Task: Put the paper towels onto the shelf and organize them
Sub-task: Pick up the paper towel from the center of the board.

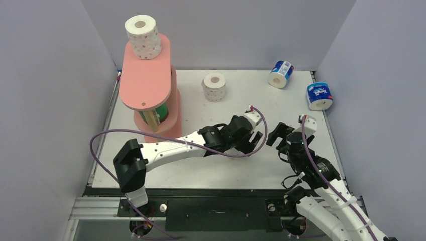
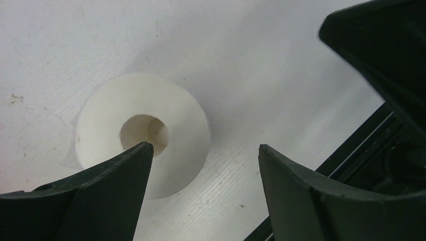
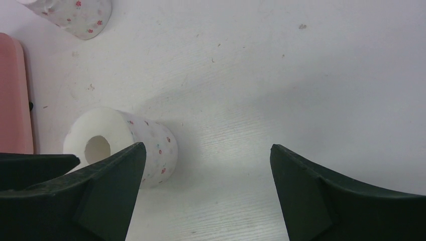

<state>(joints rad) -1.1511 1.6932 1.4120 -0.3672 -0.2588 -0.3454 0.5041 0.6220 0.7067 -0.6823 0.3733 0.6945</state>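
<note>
The pink shelf (image 1: 147, 80) stands at the far left with a red-dotted paper towel roll (image 1: 143, 36) on its top board and a green-wrapped roll (image 1: 160, 113) on a lower tier. Another dotted roll (image 1: 214, 87) stands upright on the table, and two blue-white rolls (image 1: 281, 74) (image 1: 319, 96) lie at the back right. My left gripper (image 2: 203, 146) is open at mid-table over a white roll (image 2: 143, 133) seen end-on; its left fingertip (image 2: 135, 155) overlaps the roll's end. My right gripper (image 3: 207, 146) is open just to the right, with a dotted roll (image 3: 125, 145) standing beside its left finger.
Grey walls enclose the white table (image 1: 281, 108) on three sides. The table's black front edge (image 2: 351, 150) runs close to the left gripper. The two grippers (image 1: 252, 144) (image 1: 275, 134) hang near each other at mid-table. The shelf's edge (image 3: 12, 95) shows at left in the right wrist view.
</note>
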